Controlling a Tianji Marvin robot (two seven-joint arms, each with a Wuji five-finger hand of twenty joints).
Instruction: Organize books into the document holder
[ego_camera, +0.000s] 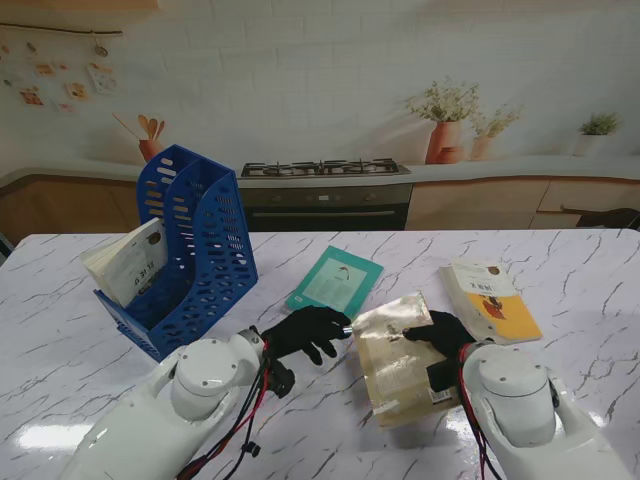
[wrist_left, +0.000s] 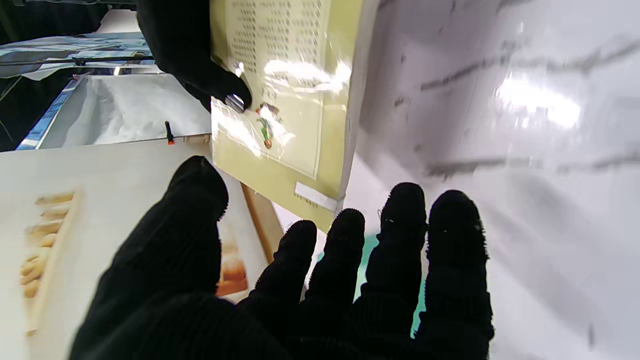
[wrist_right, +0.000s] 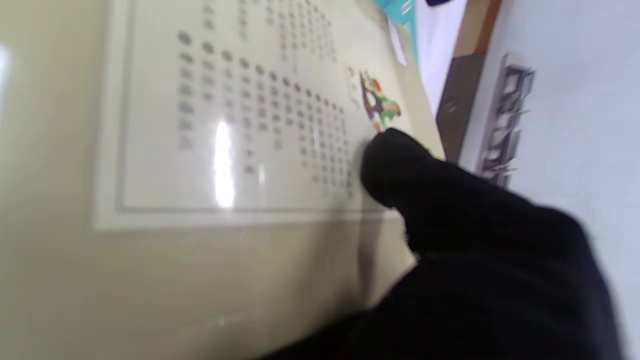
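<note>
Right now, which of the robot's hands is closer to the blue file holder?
The left. The left hand is just to the right of the blue file holder, near its front corner. The right hand is farther right, holding the beige book.

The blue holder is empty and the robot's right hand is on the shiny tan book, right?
Not quite. The blue holder already has one book leaning inside it, as the stand view shows. The right hand does hold the shiny tan book.
</note>
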